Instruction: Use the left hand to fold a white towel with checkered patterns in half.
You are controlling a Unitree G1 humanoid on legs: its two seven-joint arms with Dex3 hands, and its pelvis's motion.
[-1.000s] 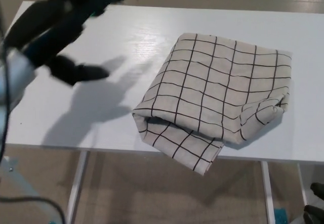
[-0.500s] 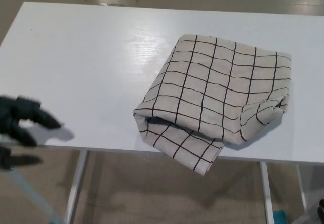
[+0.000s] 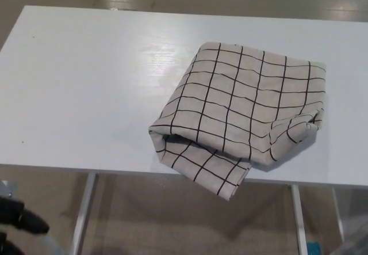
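The white towel with a black checkered pattern [image 3: 241,108] lies folded over on the right half of the white table [image 3: 86,94]. One corner of it hangs over the table's front edge, and its right side is bunched up. Only a small black part of my left hand [image 3: 22,221] shows at the bottom left corner, below the table's front edge and far from the towel. My right hand does not show.
The table's metal legs [image 3: 83,214] stand below the front edge, over a tan floor [image 3: 190,220]. The table's left half is bare white surface.
My left hand has dropped from above the table's left side to below its front edge, nearly out of the picture. The towel lies as before; the camera has shifted slightly.
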